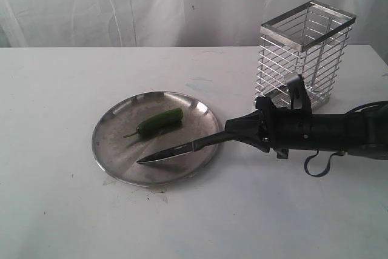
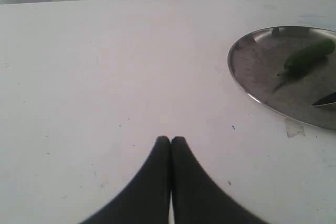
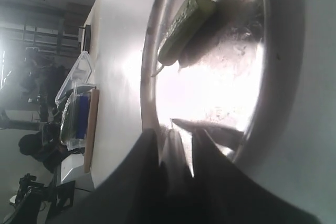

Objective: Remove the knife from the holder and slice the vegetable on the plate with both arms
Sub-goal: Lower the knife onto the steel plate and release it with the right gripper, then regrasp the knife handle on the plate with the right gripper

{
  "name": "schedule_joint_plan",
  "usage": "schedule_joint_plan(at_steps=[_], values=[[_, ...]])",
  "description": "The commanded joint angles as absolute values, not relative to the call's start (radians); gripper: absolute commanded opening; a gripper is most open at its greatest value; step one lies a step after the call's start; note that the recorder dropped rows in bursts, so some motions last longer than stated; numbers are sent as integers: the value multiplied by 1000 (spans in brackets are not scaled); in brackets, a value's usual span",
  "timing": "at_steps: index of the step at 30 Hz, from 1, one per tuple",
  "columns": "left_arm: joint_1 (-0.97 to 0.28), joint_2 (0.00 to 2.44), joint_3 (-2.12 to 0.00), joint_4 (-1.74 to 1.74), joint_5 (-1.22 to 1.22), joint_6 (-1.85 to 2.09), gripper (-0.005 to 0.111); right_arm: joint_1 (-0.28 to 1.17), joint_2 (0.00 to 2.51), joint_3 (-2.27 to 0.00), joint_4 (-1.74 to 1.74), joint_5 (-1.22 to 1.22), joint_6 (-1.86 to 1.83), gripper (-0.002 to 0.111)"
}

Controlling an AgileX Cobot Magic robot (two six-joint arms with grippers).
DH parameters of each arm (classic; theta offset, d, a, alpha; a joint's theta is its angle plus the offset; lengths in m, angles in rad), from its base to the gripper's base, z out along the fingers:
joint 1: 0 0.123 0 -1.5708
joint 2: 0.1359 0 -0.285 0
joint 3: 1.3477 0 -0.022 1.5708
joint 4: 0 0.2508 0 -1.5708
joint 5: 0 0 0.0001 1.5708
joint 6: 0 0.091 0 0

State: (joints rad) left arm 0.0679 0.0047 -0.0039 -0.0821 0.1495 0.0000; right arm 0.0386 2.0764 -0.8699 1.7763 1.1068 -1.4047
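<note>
We see the right arm (image 1: pixel 327 130) lying level, right claw (image 1: pixel 235 130) gripping the knife (image 1: pixel 176 148) over the plate (image 1: pixel 112 161); left claw (image 2: pixel 170 141) clenched, empty.

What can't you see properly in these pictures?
- Exterior view: the knife handle, hidden inside the right hand.
- Exterior view: the left hand, outside the frame.
- Left wrist view: the plate, cut off by the edge.
- Right wrist view: blade blurred by glare.

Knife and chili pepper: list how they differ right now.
The knife is dark, long and pointed; the chili pepper is green, shorter and plump. The knife is gripped by the right hand, blade reaching over the plate; the chili pepper lies loose on it. Both slant roughly the same way.
</note>
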Motion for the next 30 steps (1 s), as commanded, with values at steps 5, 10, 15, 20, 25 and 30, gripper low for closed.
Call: schedule_joint_plan(at_steps=[5,10,15,20,25,30], values=[[68,0,0,-89,150,0,0,30,2086,-873,1744,981,-1440,36],[68,0,0,-89,150,0,0,30,2086,-873,1744,958,-1440,49],[68,0,0,-89,150,0,0,30,2084,-873,1744,960,-1436,50],[68,0,0,-89,150,0,0,29,2026,-873,1731,953,-1436,50],[68,0,0,-89,150,0,0,29,1946,-877,1690,835,-1443,50],[68,0,0,-89,150,0,0,29,1894,-877,1520,706,-1432,50]])
